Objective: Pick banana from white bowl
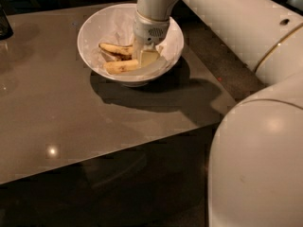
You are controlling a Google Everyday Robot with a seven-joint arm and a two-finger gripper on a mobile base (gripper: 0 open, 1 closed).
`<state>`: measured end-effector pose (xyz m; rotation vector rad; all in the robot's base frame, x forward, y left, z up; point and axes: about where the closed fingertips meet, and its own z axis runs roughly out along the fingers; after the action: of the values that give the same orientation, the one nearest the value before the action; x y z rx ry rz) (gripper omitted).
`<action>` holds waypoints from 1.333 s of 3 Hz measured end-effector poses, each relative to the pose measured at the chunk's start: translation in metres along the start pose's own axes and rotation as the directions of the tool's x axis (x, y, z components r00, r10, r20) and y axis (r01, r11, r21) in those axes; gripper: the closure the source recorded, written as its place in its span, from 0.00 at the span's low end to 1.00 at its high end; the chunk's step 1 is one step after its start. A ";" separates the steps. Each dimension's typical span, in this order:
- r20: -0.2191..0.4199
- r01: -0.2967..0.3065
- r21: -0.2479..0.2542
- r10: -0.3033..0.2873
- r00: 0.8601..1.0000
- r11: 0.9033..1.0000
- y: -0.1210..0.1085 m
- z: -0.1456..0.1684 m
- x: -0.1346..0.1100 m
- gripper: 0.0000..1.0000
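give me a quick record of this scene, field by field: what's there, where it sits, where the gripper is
surface: glossy grey-brown table
container: large round glossy white bowl, on the far part of the table
target: pale yellow, fairly straight banana, lying in the bowl's near side
other fruit: more curved banana with dark brown streaks, in the bowl just behind the target
gripper: robot's gripper, lowered inside the bowl at the pale banana's right end
progress: pale banana not yet lifted out
extra: dark object at the table's far left edge

Dim indoor spot, kind unclear: glossy brown table (pixel 57 108) (gripper (pixel 146 58) inside white bowl (pixel 94 30))
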<state>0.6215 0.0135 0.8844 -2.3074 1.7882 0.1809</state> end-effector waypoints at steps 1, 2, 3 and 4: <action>0.000 0.001 0.001 -0.001 1.000 1.000 0.000 0.000 0.000 0.84; 0.000 0.001 0.001 -0.001 1.000 1.000 0.000 0.000 0.000 1.00; 0.005 0.003 0.010 -0.003 1.000 1.000 -0.003 0.002 -0.002 1.00; 0.020 0.008 0.068 -0.009 1.000 0.998 0.011 -0.018 -0.008 1.00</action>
<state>0.6085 0.0143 0.9023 -2.2578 1.7473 0.1404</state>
